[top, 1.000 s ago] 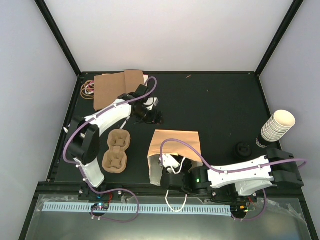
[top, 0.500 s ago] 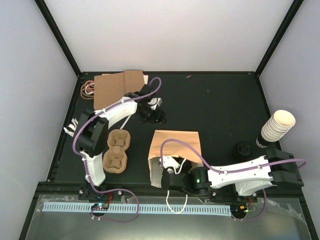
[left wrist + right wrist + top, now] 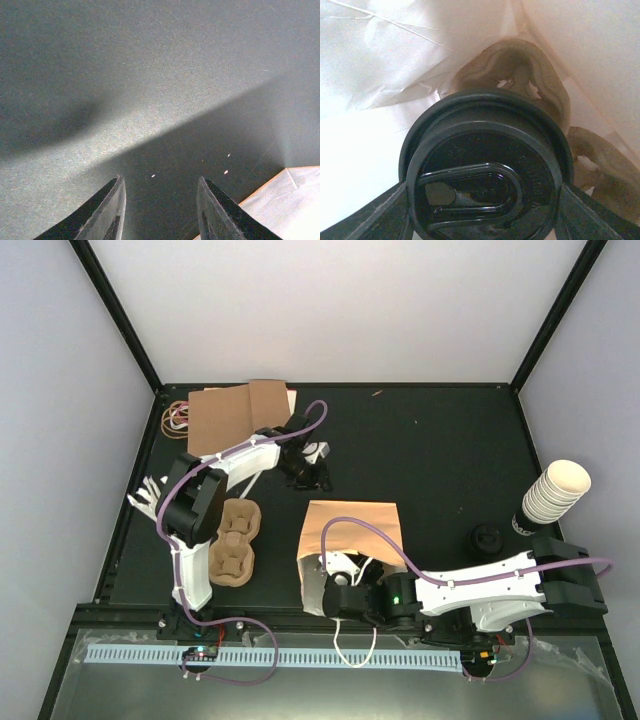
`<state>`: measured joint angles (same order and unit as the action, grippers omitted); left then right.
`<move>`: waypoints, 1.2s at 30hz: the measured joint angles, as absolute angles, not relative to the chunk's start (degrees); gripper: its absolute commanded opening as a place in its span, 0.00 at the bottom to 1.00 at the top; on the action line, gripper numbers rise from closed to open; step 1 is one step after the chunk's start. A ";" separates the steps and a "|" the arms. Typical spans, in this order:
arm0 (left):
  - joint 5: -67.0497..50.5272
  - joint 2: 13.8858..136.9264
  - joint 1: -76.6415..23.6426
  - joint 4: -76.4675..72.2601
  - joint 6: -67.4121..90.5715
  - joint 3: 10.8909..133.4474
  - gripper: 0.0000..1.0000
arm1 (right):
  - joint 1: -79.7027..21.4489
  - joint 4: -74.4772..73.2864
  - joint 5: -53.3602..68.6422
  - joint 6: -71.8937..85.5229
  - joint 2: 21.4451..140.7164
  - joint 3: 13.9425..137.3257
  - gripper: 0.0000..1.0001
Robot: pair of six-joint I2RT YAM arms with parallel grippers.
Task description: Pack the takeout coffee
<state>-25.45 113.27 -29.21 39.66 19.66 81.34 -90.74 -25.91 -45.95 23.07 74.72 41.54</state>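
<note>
The right gripper [image 3: 485,197] grips a small dark cup with a round black plastic lid [image 3: 487,150] inside the white-lined brown paper bag [image 3: 375,60]. A brown moulded-pulp tray [image 3: 542,85] lies deeper in the bag. If the cup is released off a pocket, it could tip and spill. The left gripper [image 3: 160,200], beyond the bag, is part open and empty.

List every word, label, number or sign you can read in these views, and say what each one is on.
None can be read.
White marks on the dark band at the foot of the stack of cream cups: too small to read.
The black lid, right wrist view: raised shapes, no legible letters.
The paper bag and pulp tray: no print shows.
</note>
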 measured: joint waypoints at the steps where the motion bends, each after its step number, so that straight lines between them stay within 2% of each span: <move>1: -25.93 113.27 -29.21 39.33 19.53 81.12 0.40 | -90.70 -25.89 -46.06 22.90 74.74 41.54 0.53; 13: -29.08 113.27 -29.28 37.50 19.49 77.32 0.33 | -90.61 -25.56 -51.05 18.17 79.99 44.56 0.54; 36: -33.23 113.25 -29.65 37.43 17.52 75.22 0.29 | -90.48 -21.80 -53.91 5.06 87.39 47.57 0.57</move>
